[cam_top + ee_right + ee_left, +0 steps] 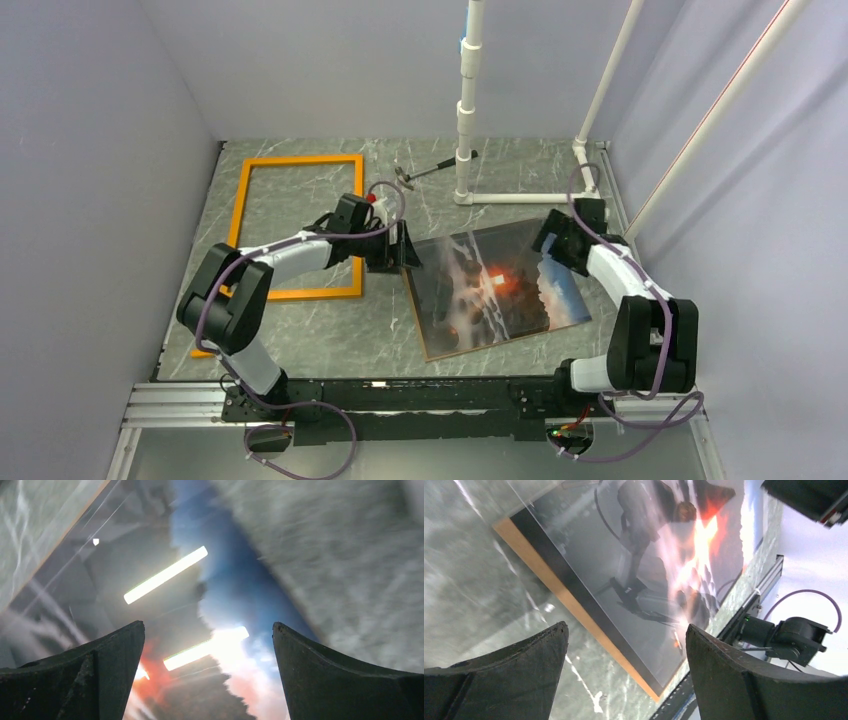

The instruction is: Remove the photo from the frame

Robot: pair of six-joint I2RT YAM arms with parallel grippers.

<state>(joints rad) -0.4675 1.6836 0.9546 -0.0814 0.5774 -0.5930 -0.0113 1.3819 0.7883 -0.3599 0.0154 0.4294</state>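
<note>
frame (303,160): plain bright orange. photo (495,290): dark grey-black rocks, white water streaks, orange-red glow mid-print, blue sky strip on one side, tan board edge. table (300,340): grey-green marble, white veining. pipe stand (467,120): white. arms (300,252): black and white segments, with purple cables (805,591).

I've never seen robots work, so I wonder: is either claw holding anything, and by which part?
Nothing is held. The left claw and the right claw both stand open over the photo, which lies on the table.
</note>
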